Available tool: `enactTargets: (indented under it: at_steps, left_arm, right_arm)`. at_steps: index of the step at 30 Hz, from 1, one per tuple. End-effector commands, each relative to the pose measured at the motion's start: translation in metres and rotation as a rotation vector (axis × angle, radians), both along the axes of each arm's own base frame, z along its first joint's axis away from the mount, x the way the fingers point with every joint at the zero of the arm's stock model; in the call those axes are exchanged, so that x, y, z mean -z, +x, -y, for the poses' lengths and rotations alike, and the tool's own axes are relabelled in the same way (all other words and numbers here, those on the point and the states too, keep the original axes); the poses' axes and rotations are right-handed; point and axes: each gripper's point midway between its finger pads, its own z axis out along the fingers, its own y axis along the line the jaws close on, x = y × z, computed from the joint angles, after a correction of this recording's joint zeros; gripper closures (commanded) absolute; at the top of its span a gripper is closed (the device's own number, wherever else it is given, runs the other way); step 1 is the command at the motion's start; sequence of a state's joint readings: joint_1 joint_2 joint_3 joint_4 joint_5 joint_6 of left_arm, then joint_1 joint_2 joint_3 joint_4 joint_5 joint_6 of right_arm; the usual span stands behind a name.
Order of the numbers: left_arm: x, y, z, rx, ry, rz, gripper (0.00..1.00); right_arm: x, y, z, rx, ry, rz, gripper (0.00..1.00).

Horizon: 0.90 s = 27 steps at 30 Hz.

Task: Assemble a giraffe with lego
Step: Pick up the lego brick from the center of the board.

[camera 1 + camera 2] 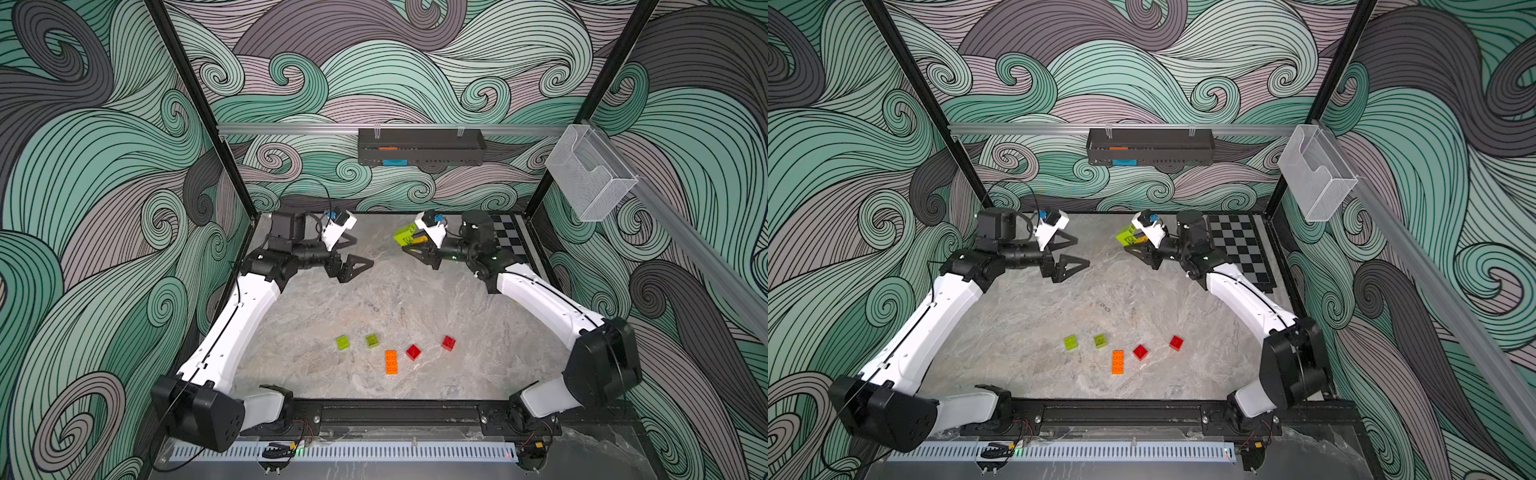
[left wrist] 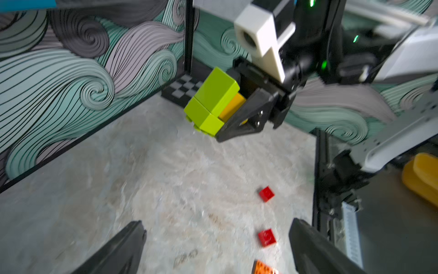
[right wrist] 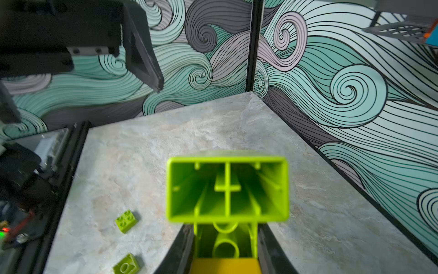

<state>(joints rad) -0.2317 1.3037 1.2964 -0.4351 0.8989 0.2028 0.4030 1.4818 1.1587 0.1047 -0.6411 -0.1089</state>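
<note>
Right claw [image 1: 409, 244] clenched around green-yellow lego cluster [image 2: 213, 99], left claw [image 1: 365, 251] agape (wall tray [image 1: 440, 154]: orange piece [image 1: 388, 148] inside)

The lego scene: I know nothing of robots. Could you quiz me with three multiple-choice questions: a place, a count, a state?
1. Where is the joined green and yellow piece?
A) held by the right gripper above the table
B) flat on the table
C) in the left gripper

2. How many red bricks lie on the table?
A) one
B) two
C) four

3. How does the left gripper stand?
A) open, empty
B) shut on a green brick
C) shut on nothing

Answers:
1 A, it is clamped in mid-air.
2 B, two red squares lie near the orange brick.
3 A, its jaws are wide apart with nothing between them.
</note>
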Motion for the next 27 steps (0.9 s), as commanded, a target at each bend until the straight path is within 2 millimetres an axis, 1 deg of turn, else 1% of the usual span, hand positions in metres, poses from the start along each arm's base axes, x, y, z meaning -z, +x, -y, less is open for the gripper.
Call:
enactTargets:
  at_steps: [1, 3, 4, 5, 7, 10, 15, 21, 23, 25, 27]
  left_arm:
    - [-0.057, 0.009, 0.022, 0.117, -0.258, -0.028, 0.03]
    - [-0.069, 0.018, 0.028, 0.132, -0.317, -0.033, 0.04]
    - [-0.077, 0.016, 0.03, 0.147, -0.336, -0.02, 0.05]
    - [-0.071, 0.023, 0.035, 0.157, -0.34, -0.046, 0.05]
    - [-0.073, 0.021, 0.045, 0.201, -0.344, -0.061, 0.06]
    - [-0.075, 0.015, 0.058, 0.262, -0.35, -0.103, 0.07]
    - [-0.079, 0.015, 0.071, 0.282, -0.365, -0.15, 0.13]
    - [-0.083, 0.0, 0.084, 0.351, -0.362, -0.159, 0.2]
    - [-0.084, -0.002, 0.085, 0.358, -0.361, -0.158, 0.23]
    - [-0.084, -0.001, 0.086, 0.353, -0.36, -0.163, 0.33]
    - [-0.084, 0.001, 0.086, 0.344, -0.355, -0.169, 0.47]
  right_arm:
    - [-0.045, -0.007, -0.002, -0.004, 0.341, -0.161, 1.0]
    - [-0.064, -0.014, 0.002, -0.015, 0.445, -0.164, 1.0]
    - [-0.073, -0.017, 0.004, -0.014, 0.497, -0.168, 1.0]
    - [-0.079, -0.019, 0.004, -0.021, 0.535, -0.175, 1.0]
    - [-0.091, -0.024, 0.003, -0.045, 0.61, -0.194, 1.0]
    - [-0.101, -0.032, -0.002, -0.085, 0.669, -0.2, 1.0]
    - [-0.105, -0.041, -0.011, -0.141, 0.715, -0.209, 1.0]
    - [-0.104, -0.045, -0.022, -0.185, 0.723, -0.223, 1.0]
    - [-0.103, -0.047, -0.026, -0.197, 0.72, -0.227, 1.0]
    - [-0.101, -0.049, -0.03, -0.208, 0.716, -0.237, 1.0]
    - [-0.098, -0.05, -0.033, -0.217, 0.714, -0.245, 1.0]
